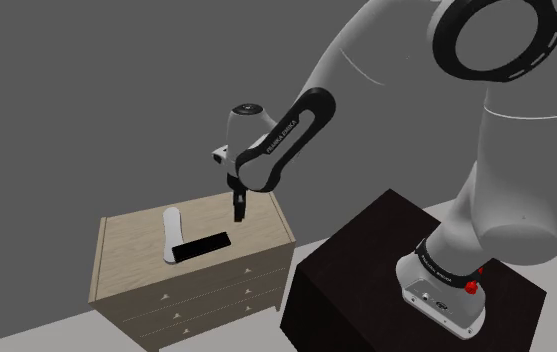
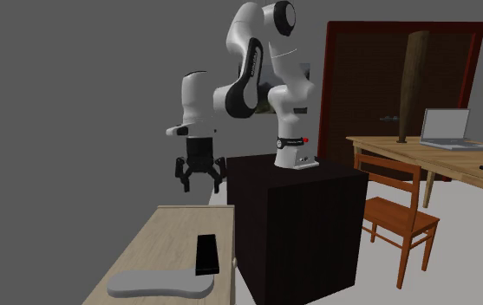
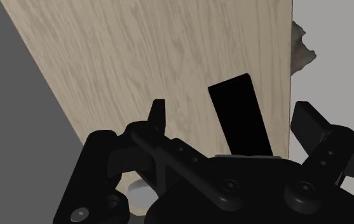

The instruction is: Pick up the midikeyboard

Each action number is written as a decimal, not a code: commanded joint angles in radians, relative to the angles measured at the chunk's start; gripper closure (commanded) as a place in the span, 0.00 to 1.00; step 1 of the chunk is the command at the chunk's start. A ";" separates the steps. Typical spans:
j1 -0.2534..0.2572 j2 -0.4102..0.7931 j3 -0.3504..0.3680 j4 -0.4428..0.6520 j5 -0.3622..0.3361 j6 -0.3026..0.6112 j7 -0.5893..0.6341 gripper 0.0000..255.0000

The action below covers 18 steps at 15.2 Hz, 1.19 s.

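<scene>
The midikeyboard (image 1: 203,245) is a flat black slab lying on the light wooden dresser top (image 1: 131,245). In the second exterior view the midikeyboard (image 2: 205,253) rests near the dresser's edge closest to the stand. My gripper (image 1: 238,208) hangs above the dresser, well clear of the slab, and its fingers stand apart. The second exterior view shows the gripper (image 2: 199,184) open and pointing down with nothing in it. In the wrist view the midikeyboard (image 3: 239,118) lies beneath the gap between the two fingers (image 3: 158,114).
A pale curved object (image 1: 172,232) lies beside the slab on the dresser (image 2: 166,234). The dark stand box (image 2: 296,221) rises next to the dresser. Farther off are a wooden table (image 2: 404,152) with a laptop (image 2: 446,130), a chair (image 2: 397,208) and a dark red door (image 2: 361,69).
</scene>
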 commanded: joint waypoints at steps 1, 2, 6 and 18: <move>0.020 0.058 0.012 0.040 -0.011 0.035 -0.008 0.00; 0.030 0.089 0.017 0.065 -0.018 0.047 -0.013 0.00; 0.072 0.207 0.030 0.172 -0.047 0.087 -0.032 0.00; 0.123 0.408 0.028 0.320 -0.081 0.165 -0.054 0.00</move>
